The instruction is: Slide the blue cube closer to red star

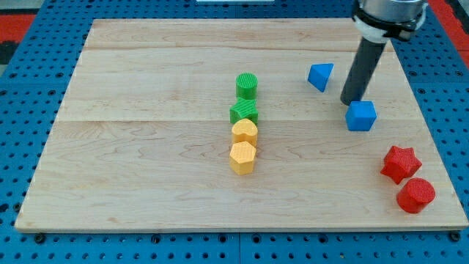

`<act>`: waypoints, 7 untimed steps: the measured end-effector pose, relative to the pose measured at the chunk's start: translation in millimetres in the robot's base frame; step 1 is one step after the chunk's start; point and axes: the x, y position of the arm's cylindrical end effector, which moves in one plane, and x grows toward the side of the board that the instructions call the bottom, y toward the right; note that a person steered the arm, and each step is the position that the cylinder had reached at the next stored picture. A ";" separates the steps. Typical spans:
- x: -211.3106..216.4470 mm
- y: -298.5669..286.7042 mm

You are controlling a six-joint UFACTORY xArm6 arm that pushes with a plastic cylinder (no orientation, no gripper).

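Observation:
The blue cube (360, 115) lies on the wooden board at the view's right. The red star (400, 163) lies below and to the right of it, near the board's right edge, with a clear gap between them. My tip (350, 102) stands just above and left of the blue cube, touching or almost touching its upper left corner. The rod rises from there toward the view's top right.
A blue triangular block (320, 75) lies left of the rod. A red cylinder (415, 195) sits just below the red star. In the board's middle stands a column: green cylinder (247, 85), green star (244, 112), yellow block (245, 132), yellow hexagon (242, 157).

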 end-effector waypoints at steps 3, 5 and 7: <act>28.3 -4.4; 30.4 37.0; 30.9 67.5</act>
